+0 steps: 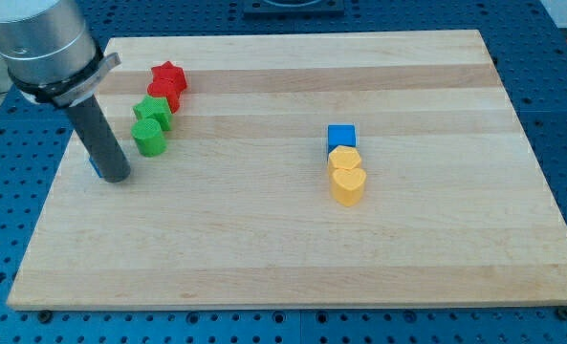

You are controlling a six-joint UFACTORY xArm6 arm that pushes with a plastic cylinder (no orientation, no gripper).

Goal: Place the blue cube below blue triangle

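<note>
Right now, at the view's left, my tip rests on the table. There's no claw on this arm, only the rod, so nothing opens or grips. A thin blue sliver peeks out at the rod's left edge, prob. the blue triangle, mostly hidden, so its shape can't be confirmed. Just right of the rod sit two green blocks: a green cylinder-ish one and, touching it toward the view's top, a green star. Above those are a red block and a red star, also touching.

Well apart, right of centre, the blue cube stands at the top of a short column w/ a yellow block touching it below, then a yellow heart.

Judgement: task hardly begun — cube and triangle are far apart. To do this step well, swing my tip round to the cube's right side w/o clipping the yellows, push it left and slightly down the view, and correct early if it rotates. Aim to finish under the triangle, steering below the greens.
</note>
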